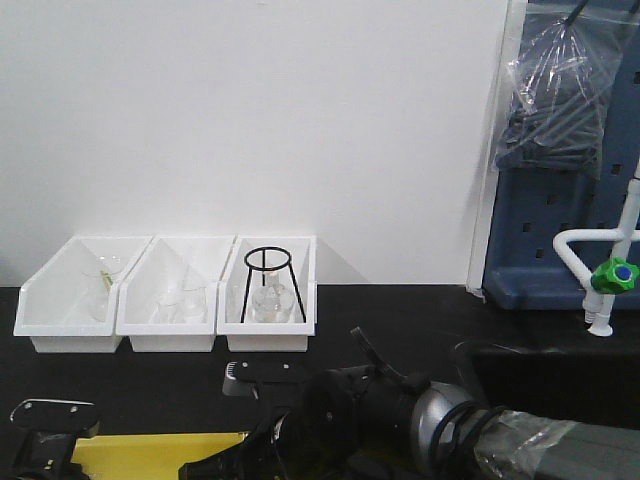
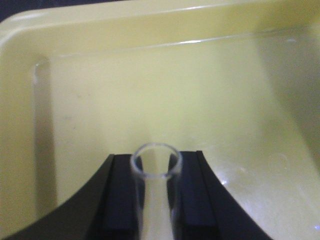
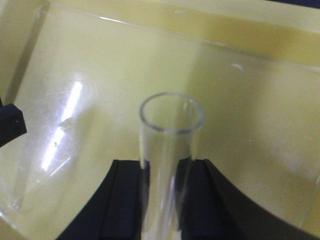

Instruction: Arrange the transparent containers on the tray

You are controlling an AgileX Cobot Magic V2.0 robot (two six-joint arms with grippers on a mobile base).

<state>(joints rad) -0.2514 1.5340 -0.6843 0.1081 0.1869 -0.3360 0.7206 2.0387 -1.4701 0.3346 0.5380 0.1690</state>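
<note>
Test tubes: one pinched in left pincer, one pinched in right pincer, both held over the yellow tray. Neither is laid down yet; visible tray floor looks bare. Placement and release remain, I'd judge.

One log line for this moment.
left gripper: shut on test tube | right gripper: shut on second tube | both over yellow tray
</note>
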